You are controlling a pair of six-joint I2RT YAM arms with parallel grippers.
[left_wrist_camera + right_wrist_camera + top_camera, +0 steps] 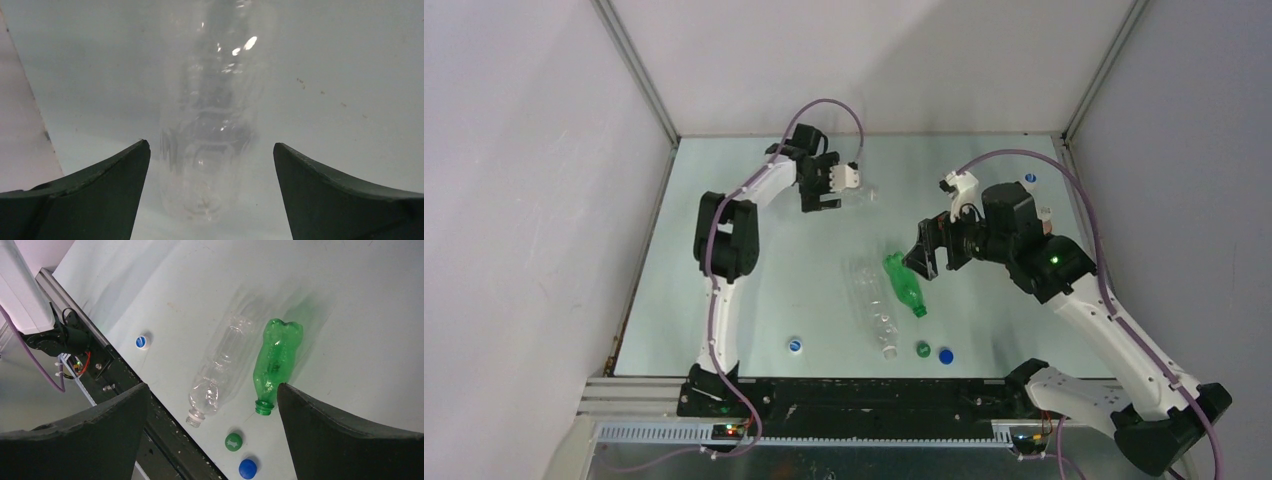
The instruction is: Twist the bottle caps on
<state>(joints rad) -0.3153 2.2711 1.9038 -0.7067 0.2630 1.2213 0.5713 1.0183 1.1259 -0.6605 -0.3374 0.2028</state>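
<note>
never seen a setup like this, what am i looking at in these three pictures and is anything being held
Two robot arms are bolted to a table's near edge. One picture looks down from above; the other two come from cameras on each wrist. The left claw is open around a clear bottle, not gripping it. The right claw is open above a green bottle and another clear bottle, both lying uncapped. Loose caps sit nearby: green, blue, white-and-blue. Nothing is held.

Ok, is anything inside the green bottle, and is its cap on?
The green bottle lies on its side, its neck open and uncapped. Through the tinted wall it looks empty, though glare hides part of the inside. The green cap lies loose near the neck.
</note>
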